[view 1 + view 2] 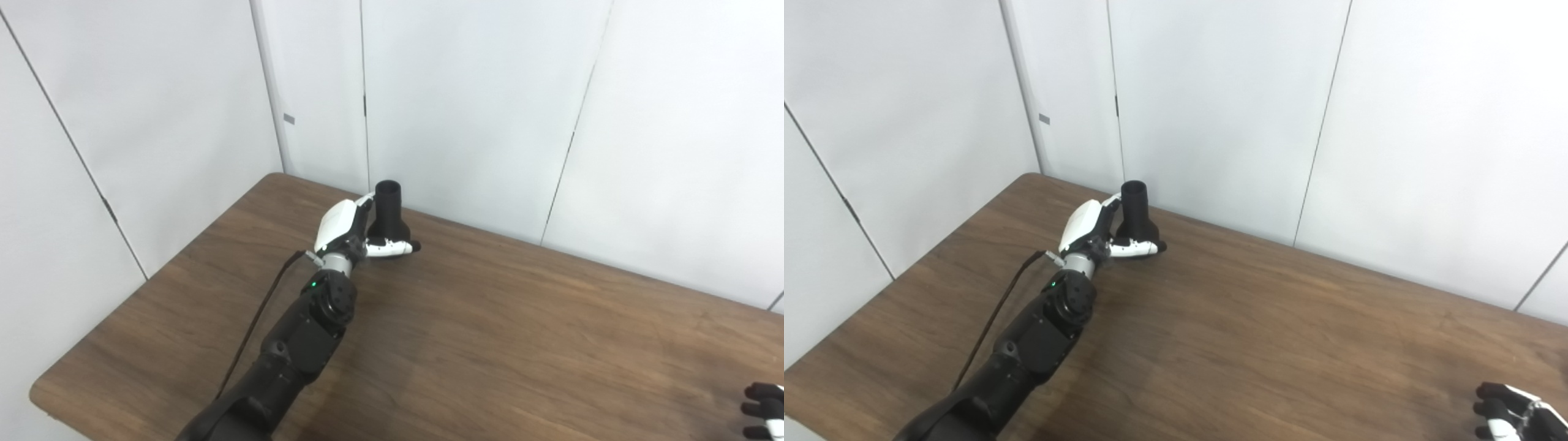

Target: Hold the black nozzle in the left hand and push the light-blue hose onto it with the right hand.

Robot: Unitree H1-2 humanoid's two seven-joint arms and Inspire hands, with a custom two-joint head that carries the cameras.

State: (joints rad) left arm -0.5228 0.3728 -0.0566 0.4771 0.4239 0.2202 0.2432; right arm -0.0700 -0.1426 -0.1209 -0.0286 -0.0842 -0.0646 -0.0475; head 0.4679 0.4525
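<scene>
Two hands in view, no hose visible anywhere. Brown wooden surface (490, 343) fills the scene, white wall panels behind. Left arm reaches far toward the back-left corner; left hand (343, 229) is at the black nozzle (388, 214), thumb across the flared base in front, fingers behind it. Looks like it's wrapped around the nozzle, though whether the grasp is firm is hard to say. Nozzle stands upright on its wide end, long axis vertical, narrow open mouth up, close to the wall. Right hand (1510, 411) sits at the near-right corner, well apart from the nozzle, mostly cut off; dark fingertips seem curled, can't tell its state. Left hand is clearly nearer. Light-blue hose must be found first.
</scene>
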